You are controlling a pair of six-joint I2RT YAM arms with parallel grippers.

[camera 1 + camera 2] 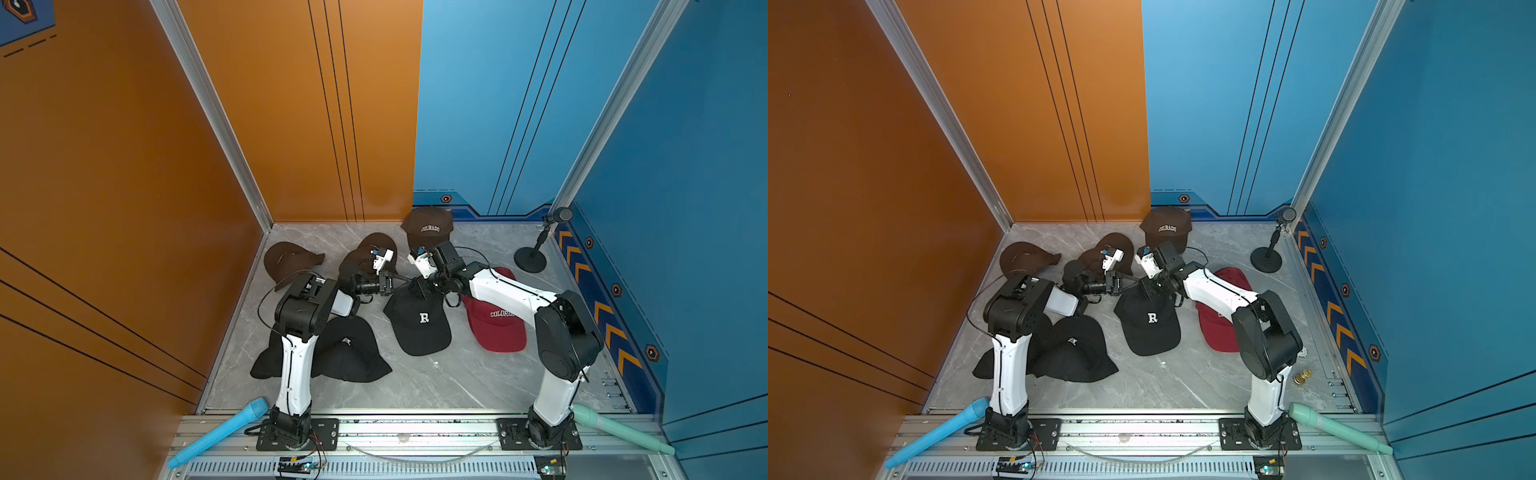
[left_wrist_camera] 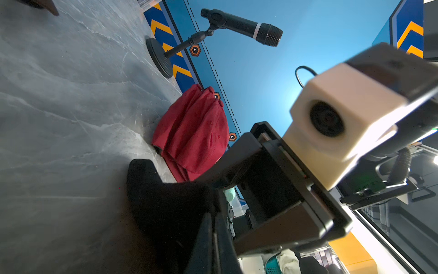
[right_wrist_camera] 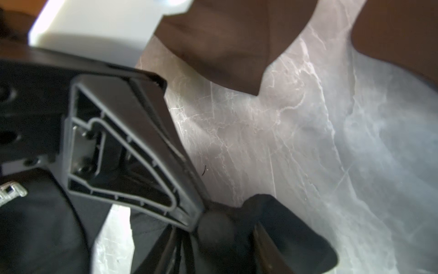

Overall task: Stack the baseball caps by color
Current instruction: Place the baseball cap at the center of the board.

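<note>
A black cap with a white "R" [image 1: 420,326] [image 1: 1150,324] lies mid-table. Both grippers meet at its rear crown. My left gripper [image 1: 408,282] [image 2: 213,205] is shut, pinching a raised fold of its black fabric [image 2: 166,201]. My right gripper [image 1: 418,287] [image 3: 220,249] is closed around the crown by the top button [image 3: 215,225]. Red caps [image 1: 496,322] [image 2: 196,132] lie stacked at the right, partly under my right arm. Two black caps [image 1: 349,353] overlap front left. Three brown caps [image 1: 428,228] [image 1: 291,259] [image 1: 370,251] sit along the back.
A black microphone stand [image 1: 531,258] [image 2: 161,57] occupies the back right corner. A blue foam tube [image 1: 216,432] and a green one [image 1: 619,428] lie on the front rail. A small brass piece [image 1: 1302,376] sits by the right arm's base. Walls close three sides.
</note>
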